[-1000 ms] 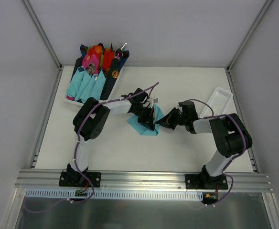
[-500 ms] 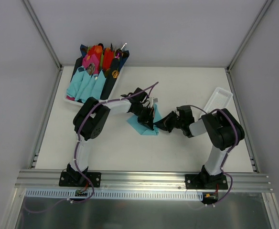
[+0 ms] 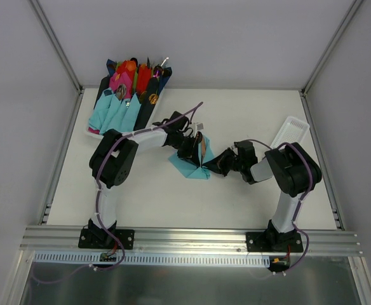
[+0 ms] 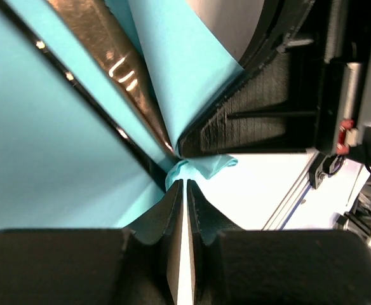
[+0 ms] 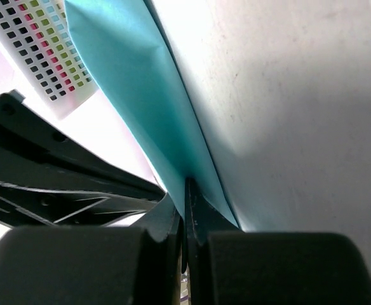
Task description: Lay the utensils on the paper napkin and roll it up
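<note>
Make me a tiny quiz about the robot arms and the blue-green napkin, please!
1. True or false: the paper napkin is pink.
2. The tray of napkin rolls sits at: A) the far left corner, B) the near right corner, C) between the arm bases.
3. Fill in: the right gripper is ___ on the paper napkin.
Key: 1 false; 2 A; 3 shut.
</note>
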